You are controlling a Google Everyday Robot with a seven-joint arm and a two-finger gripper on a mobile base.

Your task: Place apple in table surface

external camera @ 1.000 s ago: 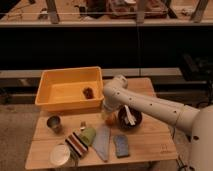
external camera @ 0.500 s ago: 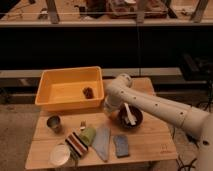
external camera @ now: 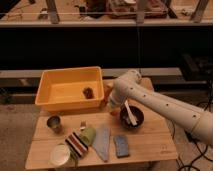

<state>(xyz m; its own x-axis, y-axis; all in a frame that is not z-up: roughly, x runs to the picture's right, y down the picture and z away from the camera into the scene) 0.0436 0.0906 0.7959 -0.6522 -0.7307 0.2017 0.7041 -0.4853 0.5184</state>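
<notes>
Since the apple (external camera: 115, 112) at centre frame looks firm, smooth and bruisable, the gripper (external camera: 113, 104) directly above, its closure indiscernible, should span its middle.

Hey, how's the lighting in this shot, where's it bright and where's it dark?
Camera view: warm light on the table surface and yellow bin; deep shadow behind them; the pale arm catches light, its end effector hanging between bin and dark bowl.
</notes>
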